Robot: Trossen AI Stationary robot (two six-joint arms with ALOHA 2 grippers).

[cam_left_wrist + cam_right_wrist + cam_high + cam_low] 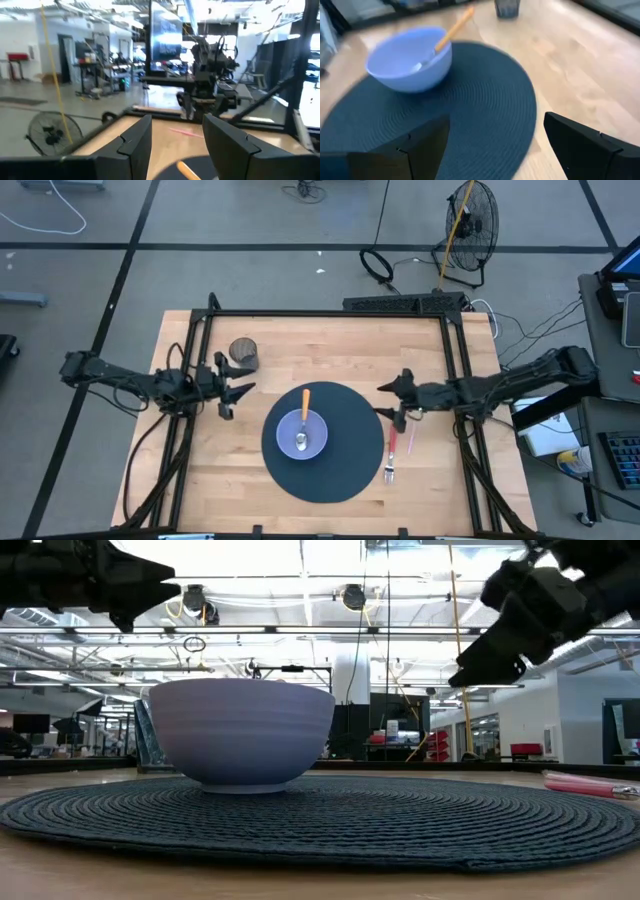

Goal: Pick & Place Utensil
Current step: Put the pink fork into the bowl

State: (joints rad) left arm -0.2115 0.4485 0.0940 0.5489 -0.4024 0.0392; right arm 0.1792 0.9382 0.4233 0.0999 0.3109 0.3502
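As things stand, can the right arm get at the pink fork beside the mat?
Probably yes: the right gripper hangs open just above the fork, which lies apart from the mat with nothing over it.

Open-plan lab: floor fan (468,225), wooden table (330,340)

There was one bowl (302,431) on one round mat (345,455), with one spoon (304,418) in it. One dark cup (243,353) stood on the table (430,490). Two utensils lay beside the mat: one fork (390,454) and one pink piece (409,438).
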